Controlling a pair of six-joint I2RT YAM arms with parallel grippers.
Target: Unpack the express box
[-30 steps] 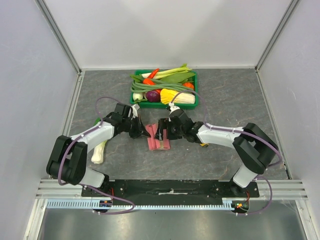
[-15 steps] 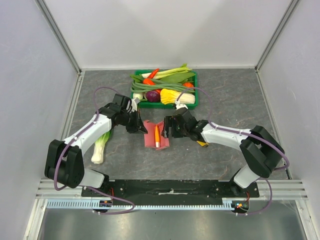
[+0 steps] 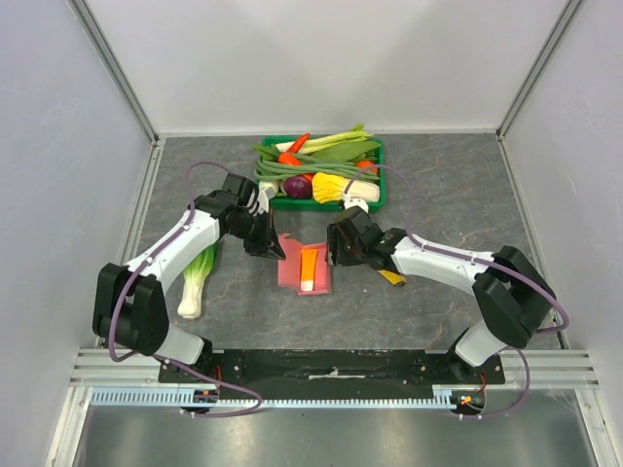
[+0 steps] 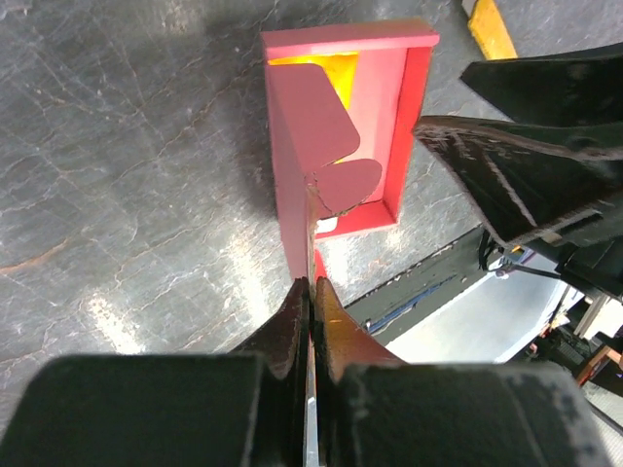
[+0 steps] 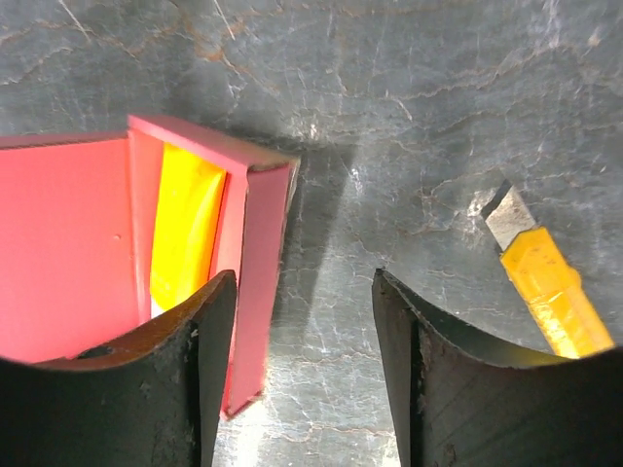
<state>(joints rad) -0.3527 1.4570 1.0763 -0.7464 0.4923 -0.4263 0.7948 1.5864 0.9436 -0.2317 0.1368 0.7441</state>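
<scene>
Top view: table has the box open between my arms; left gripper clamped on its flap; right gripper jaws apart beside the right wall; packet exposed, so I reckon right reaches in next.

And the 2 arms reach in from lower left and lower right toward mid-frame, left gripper clamped tight on a flap of the express box, right gripper facing it with jaws parted.
</scene>
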